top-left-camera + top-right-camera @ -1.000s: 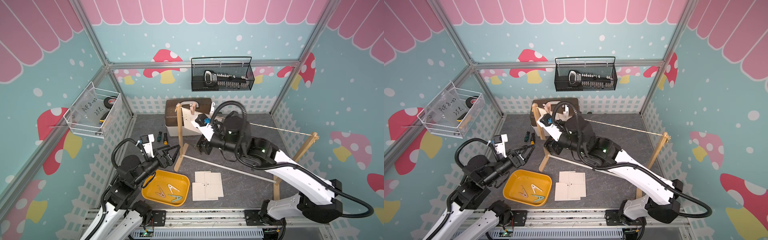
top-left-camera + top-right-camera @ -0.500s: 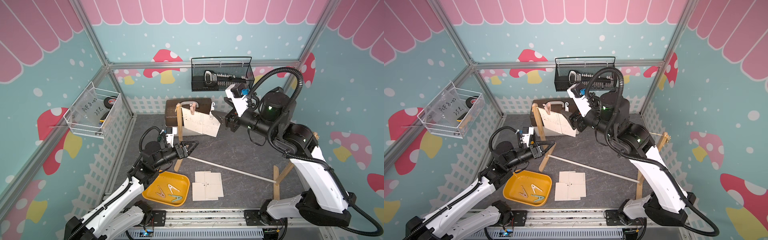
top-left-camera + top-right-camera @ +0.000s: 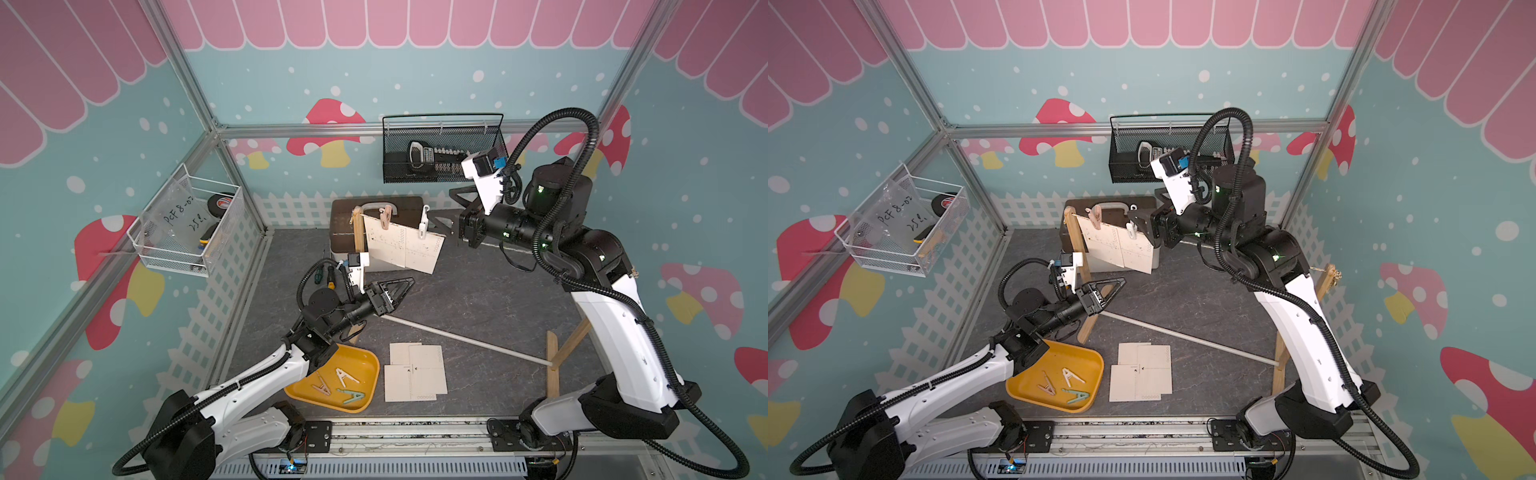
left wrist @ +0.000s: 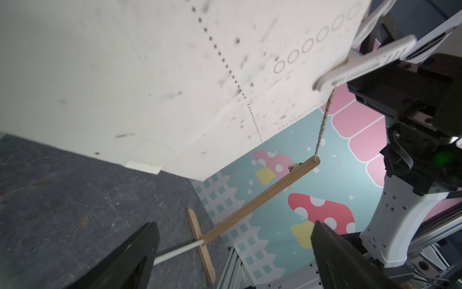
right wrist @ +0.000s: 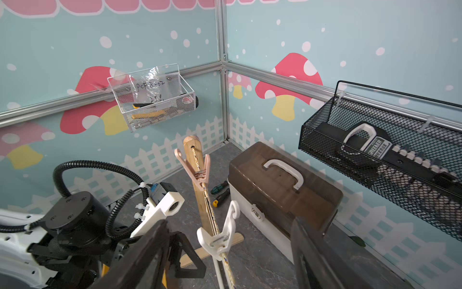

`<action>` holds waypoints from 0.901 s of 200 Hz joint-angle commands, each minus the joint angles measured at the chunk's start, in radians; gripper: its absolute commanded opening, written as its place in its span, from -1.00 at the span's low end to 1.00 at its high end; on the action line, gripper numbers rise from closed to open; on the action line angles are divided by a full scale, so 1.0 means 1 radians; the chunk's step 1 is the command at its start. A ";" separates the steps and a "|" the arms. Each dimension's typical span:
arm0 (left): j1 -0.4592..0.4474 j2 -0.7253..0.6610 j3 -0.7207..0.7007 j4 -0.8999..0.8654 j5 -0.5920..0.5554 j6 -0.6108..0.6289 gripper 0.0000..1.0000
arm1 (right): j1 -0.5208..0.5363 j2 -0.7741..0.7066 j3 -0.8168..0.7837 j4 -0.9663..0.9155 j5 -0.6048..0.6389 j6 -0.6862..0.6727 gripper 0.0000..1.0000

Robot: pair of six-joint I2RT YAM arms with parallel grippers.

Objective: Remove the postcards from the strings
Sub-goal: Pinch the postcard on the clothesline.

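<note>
The left arm [image 3: 249, 382] stretches low from its base at 7 o'clock toward the middle. Its left gripper [image 3: 405, 291] points to 2 o'clock, jaws spread wide, gripping nothing. The right arm [image 3: 623, 340] rises from 5 o'clock and folds high at 2 o'clock. Its right gripper [image 3: 440, 203] points to 9 o'clock, jaws parted and empty.

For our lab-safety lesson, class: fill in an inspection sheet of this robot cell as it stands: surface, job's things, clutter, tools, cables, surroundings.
Surface: dark mat bearing wooden posts and a white rod.
Job's things: two hung cards on the string, held by a pink peg and a white peg; three loose cards flat beside the tray.
Clutter: three tray pegs; toolbox; screwdrivers.
Tools: left tool open, below the hung cards; right tool open, at the white peg.
Cables: black hoses loop off both arms.
Surroundings: white basket and black basket on the walls.
</note>
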 commanded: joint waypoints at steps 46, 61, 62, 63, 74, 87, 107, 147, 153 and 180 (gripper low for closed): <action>-0.068 0.195 -0.001 0.404 -0.148 -0.126 0.97 | -0.012 0.001 0.008 0.007 -0.089 0.016 0.52; -0.070 0.229 0.004 0.446 -0.167 -0.141 0.96 | -0.015 -0.004 -0.004 0.012 -0.091 0.017 0.52; -0.070 0.231 0.004 0.448 -0.168 -0.141 0.96 | -0.015 -0.003 -0.003 0.012 -0.092 0.017 0.52; -0.070 0.234 0.004 0.449 -0.170 -0.143 0.96 | -0.016 -0.004 -0.004 0.012 -0.093 0.017 0.52; -0.072 0.255 0.008 0.481 -0.182 -0.143 0.95 | -0.018 -0.006 -0.010 0.013 -0.100 0.016 0.53; -0.073 0.279 0.015 0.529 -0.190 -0.148 0.93 | -0.022 -0.009 -0.018 0.012 -0.108 0.015 0.53; -0.075 0.321 0.022 0.599 -0.207 -0.161 0.88 | -0.026 -0.010 -0.028 0.015 -0.119 0.014 0.53; -0.075 0.416 0.034 0.750 -0.213 -0.225 0.67 | -0.035 -0.008 -0.038 0.020 -0.136 0.015 0.52; -0.075 0.422 0.036 0.750 -0.210 -0.226 0.63 | -0.037 -0.009 -0.040 0.019 -0.136 0.016 0.53; -0.076 0.408 0.024 0.750 -0.221 -0.207 0.51 | -0.042 -0.003 -0.041 0.020 -0.143 0.018 0.53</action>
